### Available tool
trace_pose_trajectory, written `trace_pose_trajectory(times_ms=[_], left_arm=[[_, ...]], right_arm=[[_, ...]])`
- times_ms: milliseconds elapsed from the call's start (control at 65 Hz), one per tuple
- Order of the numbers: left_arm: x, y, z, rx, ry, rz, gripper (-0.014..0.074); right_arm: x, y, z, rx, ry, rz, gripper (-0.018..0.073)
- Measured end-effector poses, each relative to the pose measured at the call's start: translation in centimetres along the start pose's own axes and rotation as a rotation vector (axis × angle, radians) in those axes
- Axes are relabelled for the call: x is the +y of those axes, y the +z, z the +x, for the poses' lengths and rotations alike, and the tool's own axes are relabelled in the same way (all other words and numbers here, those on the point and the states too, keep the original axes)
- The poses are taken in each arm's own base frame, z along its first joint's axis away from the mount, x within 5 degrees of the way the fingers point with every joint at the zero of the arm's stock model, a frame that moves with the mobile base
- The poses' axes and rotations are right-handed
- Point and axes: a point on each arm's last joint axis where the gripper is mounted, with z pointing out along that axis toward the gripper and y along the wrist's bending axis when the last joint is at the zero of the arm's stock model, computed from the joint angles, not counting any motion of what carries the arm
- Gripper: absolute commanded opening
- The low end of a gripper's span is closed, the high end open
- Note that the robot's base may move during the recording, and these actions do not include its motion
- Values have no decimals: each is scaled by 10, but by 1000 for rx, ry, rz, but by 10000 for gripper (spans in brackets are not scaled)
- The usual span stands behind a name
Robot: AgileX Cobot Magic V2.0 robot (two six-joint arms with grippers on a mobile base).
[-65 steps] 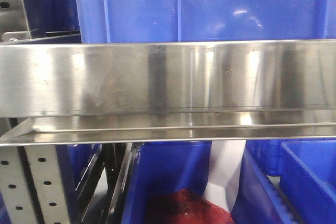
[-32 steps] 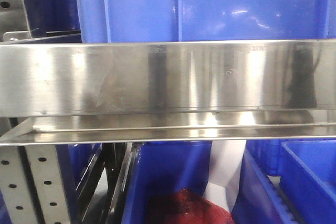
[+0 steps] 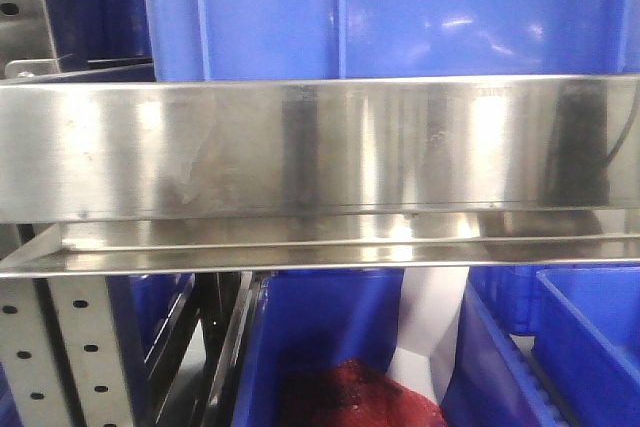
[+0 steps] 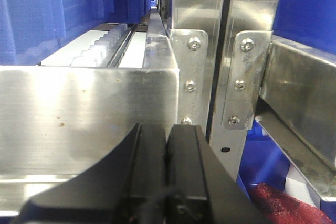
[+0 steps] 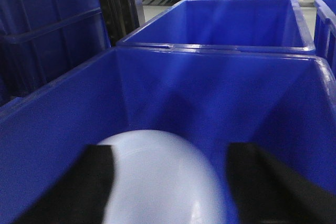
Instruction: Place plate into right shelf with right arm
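The white plate (image 5: pixel 157 177) shows low in the right wrist view, blurred and close to the camera, inside the walls of a big blue bin (image 5: pixel 210 93). It lies between the two black fingers (image 5: pixel 79 192) of the right gripper (image 5: pixel 170 192). Those fingers stand wide apart, the left one overlapping the plate's edge and the right one just beside it. I cannot tell whether they are pressing on the plate or only flanking it. A second blue bin (image 5: pixel 236 19) sits just behind the first, farther away. In the front view the shiny steel edge of the shelf (image 3: pixel 320 147) runs straight across. A large blue tub (image 3: pixel 400 7) stands on top of it, a holed steel post (image 3: pixel 80 347) is at the lower left, and a red mesh bundle (image 3: pixel 350 397) lies in a bin underneath. The left gripper (image 4: pixel 167 166) hangs in front of the shelf edge, near a screwed steel bracket (image 4: pixel 190 85), with its fingers pressed together and nothing between them.
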Motion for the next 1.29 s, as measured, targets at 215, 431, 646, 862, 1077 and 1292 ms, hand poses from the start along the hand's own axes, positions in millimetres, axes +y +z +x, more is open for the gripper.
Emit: trace_pose_trajectory(times_ms=[215,431,646,862,1077,1292], left_arm=[[0,0,0,0,0,0,-47],[0,0,0,0,0,0,-47],[0,0,0,0,0,0,-47],[0,0,0,0,0,0,-47],[0,0,0,0,0,0,-47],[0,0,0,0,0,0,-47]], right_arm=[[3,-9,-2,24,-2,-14,627],[15,-67,-25,-9,-20,-62,522],[26,-144,-53,-175,-44,-96,209],[32,-200,-64,-307,-60,-115,58],[35,-229,-67,-376,-68,-125,58],[35,-230,-67,-378,-68,-125,58]])
